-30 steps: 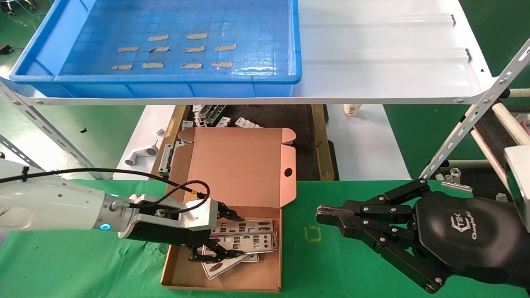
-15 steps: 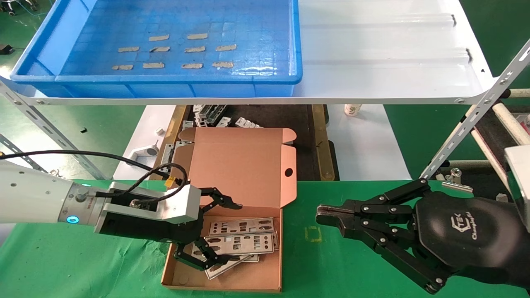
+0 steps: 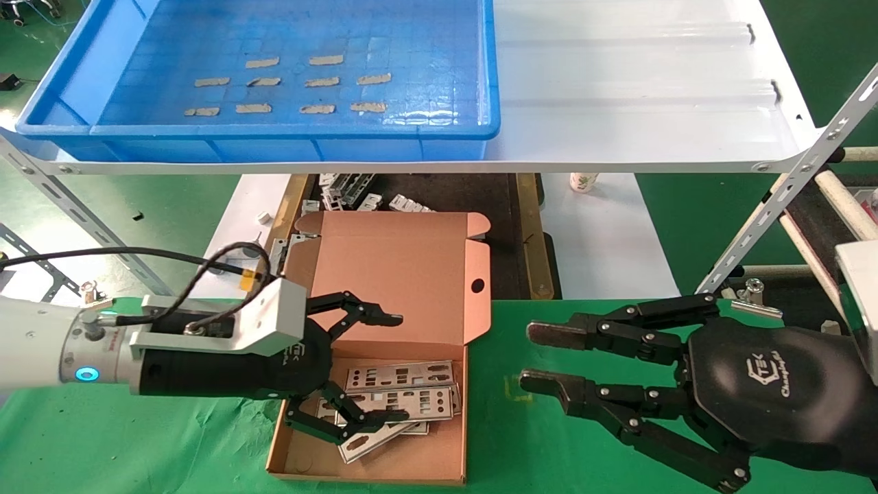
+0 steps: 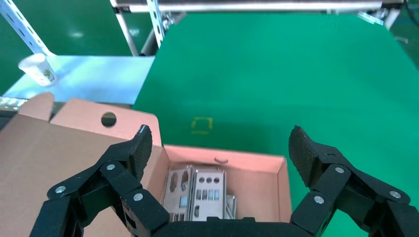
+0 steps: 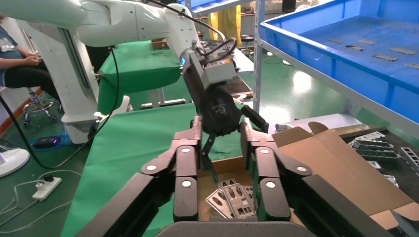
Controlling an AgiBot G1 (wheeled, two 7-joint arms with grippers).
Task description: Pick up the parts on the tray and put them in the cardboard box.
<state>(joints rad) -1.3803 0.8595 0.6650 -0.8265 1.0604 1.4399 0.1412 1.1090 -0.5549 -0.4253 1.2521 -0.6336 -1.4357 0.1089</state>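
So the parts [image 3: 401,401] are a loose overlapping stack of punched silvery plates lying flat in the cardboard box [image 3: 384,357], toward its right wall, with the flap lid standing open at the far side (round hole in the lid visible). The left gripper [image 3: 394,367] hangs over the box's left half with its jaws spread wide, holding nothing; the lower finger sits right over the near-left edge of the stack, though I can't tell if it actually touches. The tray [image 3: 274,130] sits up on the white shelf [image 3: 631,103] at the far left, only tan tape strips [image 3: 315,82] on its floor. The right gripper [image 3: 545,357] hovers over the green cloth [image 3: 535,439] to the right of the box, fingers apart and empty.
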